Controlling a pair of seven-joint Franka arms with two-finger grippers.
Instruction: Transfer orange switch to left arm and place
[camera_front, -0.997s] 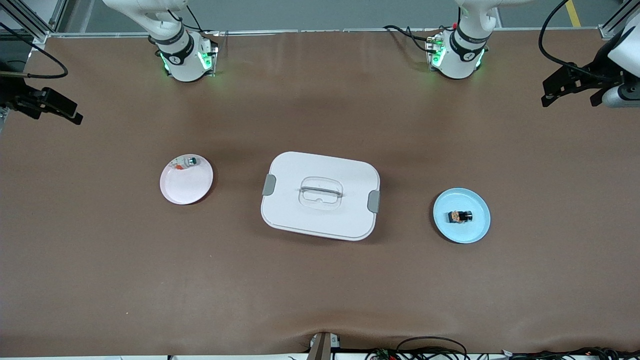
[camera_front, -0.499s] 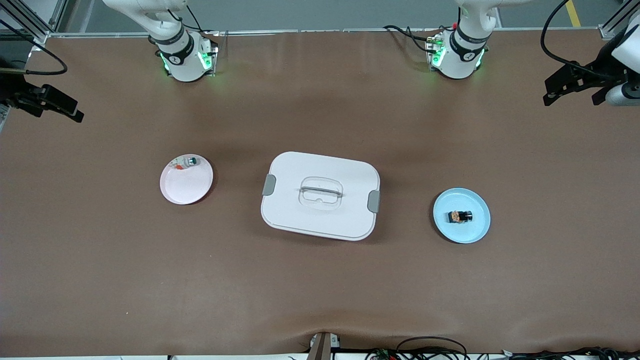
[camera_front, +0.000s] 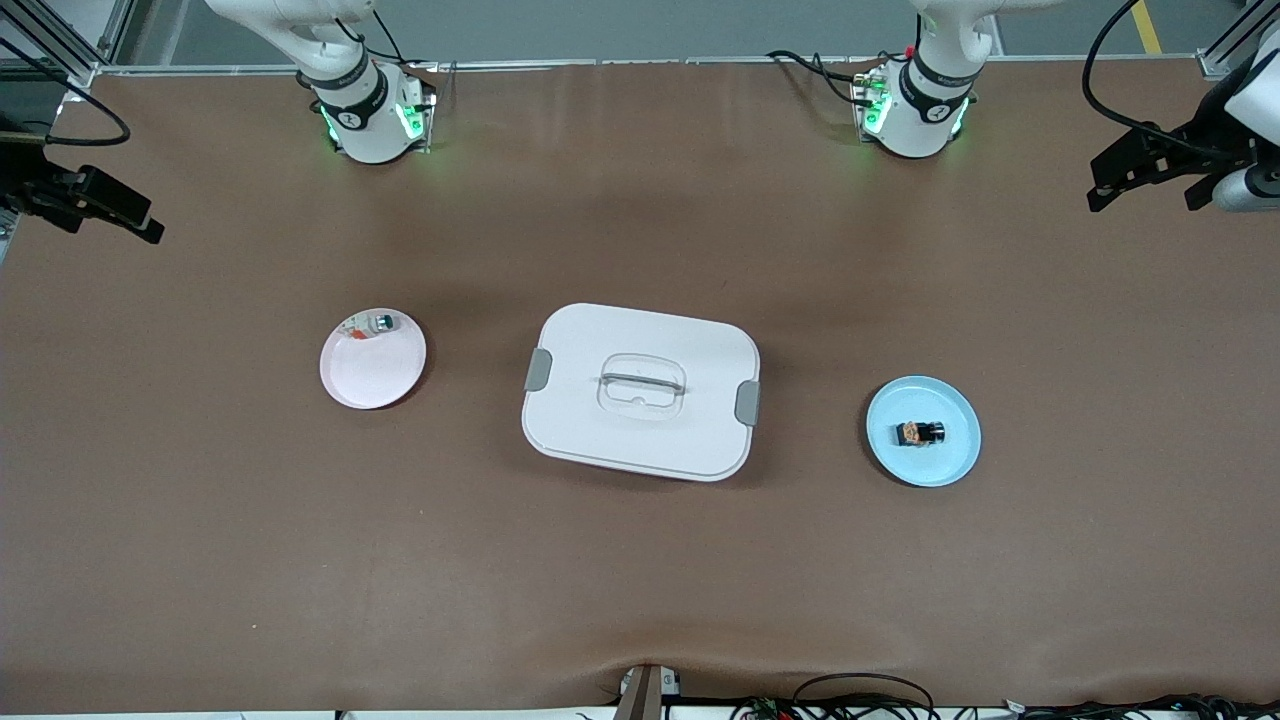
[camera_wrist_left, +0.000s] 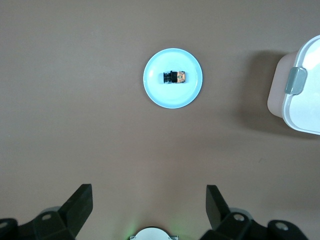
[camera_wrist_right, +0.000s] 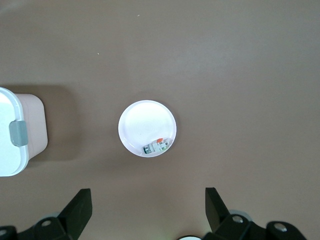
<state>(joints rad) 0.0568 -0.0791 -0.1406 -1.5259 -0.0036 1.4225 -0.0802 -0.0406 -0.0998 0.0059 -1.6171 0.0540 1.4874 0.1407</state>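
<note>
The orange switch (camera_front: 920, 433), a tiny black part with an orange end, lies on its side on a blue plate (camera_front: 952, 461) toward the left arm's end of the table. It also shows in the left wrist view (camera_wrist_left: 175, 77). The white box (camera_front: 580, 425) with grey latches stands at the table's middle. My left gripper (camera_front: 1145, 195) is open and empty, high over the left arm's end of the table; its own view shows it (camera_wrist_left: 149, 200) apart from the switch. My right gripper (camera_front: 105, 222) is open and empty, high over the right arm's end, as its own view shows (camera_wrist_right: 148, 202).
A pink plate (camera_front: 372, 375) lies between the box and the right arm's end, with a small white-and-green part (camera_front: 382, 322) at its rim nearest the bases. The right wrist view shows the plate (camera_wrist_right: 145, 120), the part (camera_wrist_right: 156, 147) and the box's corner (camera_wrist_right: 7, 160). Cables lie along the table's front edge.
Both grippers have shifted only slightly at the table's ends. Nothing on the table has moved.
</note>
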